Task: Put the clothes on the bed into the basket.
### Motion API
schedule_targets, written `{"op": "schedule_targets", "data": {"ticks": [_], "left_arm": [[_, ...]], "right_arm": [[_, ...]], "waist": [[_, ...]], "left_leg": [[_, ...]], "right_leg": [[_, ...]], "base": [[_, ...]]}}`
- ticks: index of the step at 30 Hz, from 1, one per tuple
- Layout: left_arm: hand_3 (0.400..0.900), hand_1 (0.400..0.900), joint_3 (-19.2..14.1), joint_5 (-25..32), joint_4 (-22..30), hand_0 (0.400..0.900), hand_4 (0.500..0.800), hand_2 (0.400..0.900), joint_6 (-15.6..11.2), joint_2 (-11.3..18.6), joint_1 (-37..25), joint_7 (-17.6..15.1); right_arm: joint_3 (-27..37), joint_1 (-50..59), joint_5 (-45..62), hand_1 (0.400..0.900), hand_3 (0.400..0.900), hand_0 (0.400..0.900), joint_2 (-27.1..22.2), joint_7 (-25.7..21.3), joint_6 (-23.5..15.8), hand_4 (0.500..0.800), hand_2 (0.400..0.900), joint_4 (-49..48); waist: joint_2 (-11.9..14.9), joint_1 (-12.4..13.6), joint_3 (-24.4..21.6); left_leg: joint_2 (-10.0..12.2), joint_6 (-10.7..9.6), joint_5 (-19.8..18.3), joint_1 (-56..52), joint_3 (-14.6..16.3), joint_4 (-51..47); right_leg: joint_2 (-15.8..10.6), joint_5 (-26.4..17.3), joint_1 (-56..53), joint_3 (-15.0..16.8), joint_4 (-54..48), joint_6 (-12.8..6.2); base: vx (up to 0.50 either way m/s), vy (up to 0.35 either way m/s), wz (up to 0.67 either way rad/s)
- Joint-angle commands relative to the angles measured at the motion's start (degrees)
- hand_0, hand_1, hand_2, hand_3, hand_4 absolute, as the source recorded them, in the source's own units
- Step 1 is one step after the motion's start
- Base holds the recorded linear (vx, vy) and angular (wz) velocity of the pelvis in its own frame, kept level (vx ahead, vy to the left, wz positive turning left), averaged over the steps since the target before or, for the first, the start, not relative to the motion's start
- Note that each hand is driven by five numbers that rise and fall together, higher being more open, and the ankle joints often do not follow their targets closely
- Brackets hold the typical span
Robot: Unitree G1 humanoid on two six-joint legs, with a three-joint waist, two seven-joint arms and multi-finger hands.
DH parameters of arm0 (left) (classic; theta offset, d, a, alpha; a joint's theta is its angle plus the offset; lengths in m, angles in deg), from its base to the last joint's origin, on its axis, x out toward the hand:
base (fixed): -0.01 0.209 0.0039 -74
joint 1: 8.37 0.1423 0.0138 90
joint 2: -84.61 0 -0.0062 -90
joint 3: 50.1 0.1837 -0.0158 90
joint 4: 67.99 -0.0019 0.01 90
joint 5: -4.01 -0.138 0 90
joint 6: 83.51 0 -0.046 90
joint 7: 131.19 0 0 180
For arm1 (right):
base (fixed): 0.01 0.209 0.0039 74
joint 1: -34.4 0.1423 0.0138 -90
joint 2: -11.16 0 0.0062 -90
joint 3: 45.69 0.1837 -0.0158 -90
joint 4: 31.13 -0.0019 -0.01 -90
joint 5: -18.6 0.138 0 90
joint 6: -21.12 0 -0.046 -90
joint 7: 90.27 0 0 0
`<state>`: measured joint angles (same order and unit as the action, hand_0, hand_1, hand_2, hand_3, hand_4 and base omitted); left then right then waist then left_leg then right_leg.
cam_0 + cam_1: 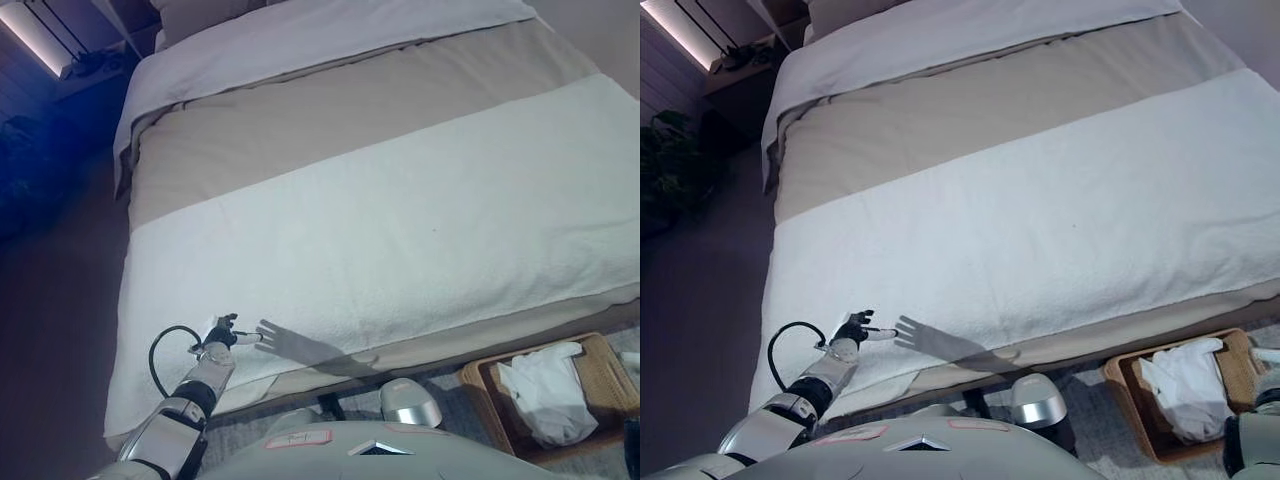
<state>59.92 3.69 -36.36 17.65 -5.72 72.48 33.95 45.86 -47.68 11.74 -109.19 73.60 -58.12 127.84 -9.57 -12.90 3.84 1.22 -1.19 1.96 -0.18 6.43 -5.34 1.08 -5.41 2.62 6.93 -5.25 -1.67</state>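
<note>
The wicker basket (482, 382) stands on the floor at the foot of the bed, lower right, with white clothes (545, 392) heaped inside. I see no loose clothes on the bed (400, 230), only its white blanket and beige cover. My left hand (226, 334) hovers at the bed's near left corner, fingers straight and holding nothing. My right hand (1268, 356) is mostly cut off at the view's right edge, just beside the basket.
Pillows and a white sheet lie at the head of the bed (330, 30). Dark floor runs along the bed's left side, with a plant (675, 160) and a low shelf (735, 60) further back. Grey carpet lies around the basket.
</note>
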Motion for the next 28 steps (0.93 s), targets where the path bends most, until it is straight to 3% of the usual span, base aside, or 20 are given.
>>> {"op": "schedule_targets", "data": {"ticks": [1, 6, 8, 10, 13, 19, 28], "left_arm": [[0.9, 0.9, -4.0, -1.6, 0.1, 0.9, 0.8, 0.9, -0.9, 3.4, -1.7, -2.3], [0.9, 0.9, -6.3, -1.6, 3.7, 0.9, 0.8, 0.9, -1.0, 2.9, 1.8, -2.6], [0.9, 0.9, -6.0, -1.4, 5.0, 0.9, 0.8, 0.9, -1.3, 1.9, 2.8, -2.6], [0.9, 0.9, -5.8, -1.5, 4.5, 0.9, 0.8, 0.9, -1.3, 1.5, 2.9, -2.4], [0.9, 0.9, -4.3, -1.8, 2.3, 0.9, 0.8, 0.9, -1.5, 0.1, 1.3, -2.3], [0.9, 0.9, -3.0, -3.5, 1.1, 0.9, 0.8, 0.9, -1.6, -0.2, 1.1, -1.4], [0.9, 0.9, -3.4, -3.4, 1.2, 0.9, 0.8, 0.9, -1.4, 0.0, 1.4, -0.9]], "right_arm": [[-3.6, 0.4, 0.1, 0.9, 0.9, 0.9, 3.5, -2.5, -3.2, 0.8, 0.9, -5.0], [-7.3, -0.9, 3.0, 0.9, 0.9, 0.9, 14.2, -2.1, -4.7, 0.8, 0.9, -14.2], [-9.6, -1.6, 4.5, 0.9, 0.9, 0.9, 18.6, -0.8, -5.1, 0.8, 0.9, -13.6], [-9.2, -1.6, 5.4, 0.9, 0.9, 0.9, 19.7, -0.9, -5.2, 0.8, 0.9, -12.7], [-12.3, 0.5, 6.3, 0.9, 0.9, 0.9, 25.1, 0.0, -4.9, 0.8, 0.9, -4.8], [-14.8, -1.0, 3.6, 0.9, 0.9, 0.9, 27.5, 2.8, -4.3, 0.8, 0.9, 1.1], [-13.8, -2.4, 1.9, 0.9, 0.9, 0.9, 27.0, 2.5, -4.2, 0.8, 0.9, 2.6]], "waist": [[2.6, 1.8, -1.7], [4.0, 3.3, -1.6], [4.8, 4.1, -1.6], [5.2, 4.3, -1.6], [6.1, 5.5, -1.7], [7.5, 6.4, -1.8], [8.5, 6.8, -1.6]], "left_leg": [[0.0, -1.0, -5.2, -7.3, 1.9, 0.3], [0.3, -0.8, -4.9, -7.3, 1.3, 0.3], [0.3, -0.7, -4.8, -7.4, 1.0, 0.3], [0.3, -0.7, -4.8, -7.4, 0.8, 0.3], [0.2, -0.6, -4.7, -7.7, -0.1, 0.3], [0.1, -0.4, -4.7, -7.9, -1.0, 0.3], [0.1, -0.3, -5.0, -8.0, -1.5, 0.3]], "right_leg": [[0.2, 2.0, -0.5, -0.5, 0.3, -3.34], [0.2, 1.9, -0.7, -1.2, 0.3, -3.13], [0.1, 2.0, -1.0, -1.9, 0.3, -2.99], [0.1, 2.0, -1.1, -2.2, 0.3, -2.94], [0.0, 2.0, -1.7, -2.9, 0.3, -2.78], [-0.2, 2.2, -2.4, -4.1, 0.3, -2.6], [-0.4, 2.2, -2.7, -4.5, 0.3, -2.83]], "base": [[-0.03, -0.005, 0.01], [-0.04, 0.002, 0.11], [-0.03, 0.004, 0.21], [-0.01, -0.001, 0.12], [-0.02, 0.025, 0.23], [0.0, 0.032, 0.11], [0.0, 0.007, 0.02]]}}
